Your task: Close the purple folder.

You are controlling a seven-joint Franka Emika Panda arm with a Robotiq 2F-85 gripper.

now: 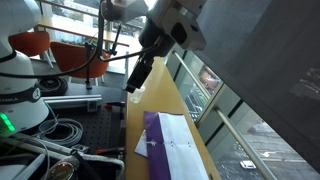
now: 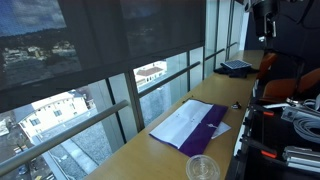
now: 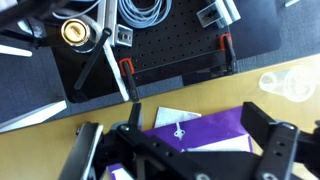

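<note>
The purple folder (image 1: pixel 153 133) lies open on the wooden counter, with white sheets (image 1: pixel 178 142) showing beside its purple cover. It also shows in an exterior view (image 2: pixel 206 133) and in the wrist view (image 3: pixel 205 127). My gripper (image 1: pixel 136 80) hangs well above the near end of the folder, apart from it. In the wrist view the gripper (image 3: pixel 175 135) has its two dark fingers spread wide with nothing between them, and the folder is below. In an exterior view the gripper shows too, at the top.
A clear plastic cup (image 2: pixel 202 168) stands on the counter near the folder's end, and shows in the wrist view (image 3: pixel 289 86). A black perforated board with red clamps (image 3: pixel 126 72) and coiled cables (image 3: pixel 148 14) borders the counter. Windows run along the counter's far side.
</note>
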